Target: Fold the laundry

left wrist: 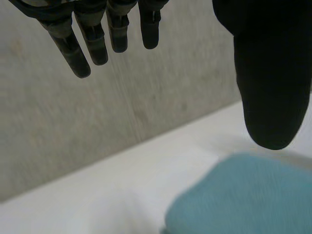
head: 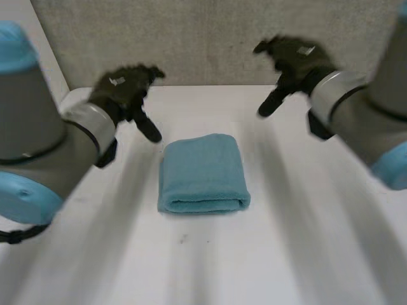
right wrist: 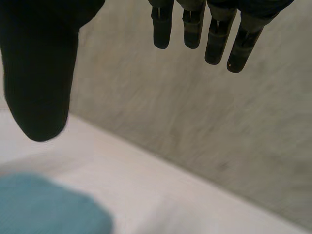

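Note:
A light-blue towel [head: 203, 173] lies folded into a thick rectangle in the middle of the white table [head: 286, 254], its rounded fold toward the front edge. My left hand [head: 124, 89] hovers above the table to the towel's far left, open, with straight fingers [left wrist: 78, 44] and thumb [left wrist: 273, 83] holding nothing. In the left wrist view a corner of the towel [left wrist: 243, 195] lies below the thumb. My right hand [head: 292, 60] hangs raised at the towel's far right, open and empty too, fingers [right wrist: 214, 34] spread from the thumb [right wrist: 39, 83]. The towel [right wrist: 44, 204] sits under that thumb.
A grey wall panel [head: 210, 38] rises along the table's far edge, just behind both hands. Bare white table surface lies on either side of the towel and in front of it.

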Action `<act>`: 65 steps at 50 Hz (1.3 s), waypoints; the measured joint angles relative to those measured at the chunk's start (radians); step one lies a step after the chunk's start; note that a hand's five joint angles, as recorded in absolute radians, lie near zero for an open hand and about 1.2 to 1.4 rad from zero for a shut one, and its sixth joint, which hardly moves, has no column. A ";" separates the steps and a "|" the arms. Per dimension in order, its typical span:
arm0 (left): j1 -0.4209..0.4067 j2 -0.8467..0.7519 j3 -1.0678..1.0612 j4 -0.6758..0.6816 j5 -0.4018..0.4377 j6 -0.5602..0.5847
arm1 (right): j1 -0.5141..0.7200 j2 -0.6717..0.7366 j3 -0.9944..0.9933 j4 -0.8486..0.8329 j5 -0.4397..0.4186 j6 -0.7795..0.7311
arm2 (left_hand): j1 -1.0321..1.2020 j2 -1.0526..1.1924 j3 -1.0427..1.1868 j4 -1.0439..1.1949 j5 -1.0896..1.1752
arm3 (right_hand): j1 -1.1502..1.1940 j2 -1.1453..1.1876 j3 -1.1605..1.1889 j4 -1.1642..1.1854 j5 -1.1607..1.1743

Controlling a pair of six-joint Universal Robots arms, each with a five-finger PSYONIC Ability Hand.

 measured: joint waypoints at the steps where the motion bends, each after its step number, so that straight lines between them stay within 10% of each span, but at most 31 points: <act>1: 0.005 0.016 0.007 -0.015 0.004 0.000 | -0.012 -0.024 0.011 -0.005 0.002 -0.001 | 0.000 0.000 0.000 0.000 0.000 | 0.000 0.000 0.000 0.000 0.000; 16: 0.194 0.221 -0.002 -0.163 0.156 -0.016 | -0.219 -0.246 0.208 -0.024 0.006 -0.043 | 0.000 -0.001 0.000 0.000 0.000 | 0.000 0.000 0.000 0.000 0.000; 65: 0.167 0.284 -0.143 0.022 0.159 -0.012 | -0.203 -0.291 0.264 -0.064 0.002 -0.125 | 0.000 -0.001 0.000 0.000 0.000 | 0.000 0.000 0.000 0.000 0.000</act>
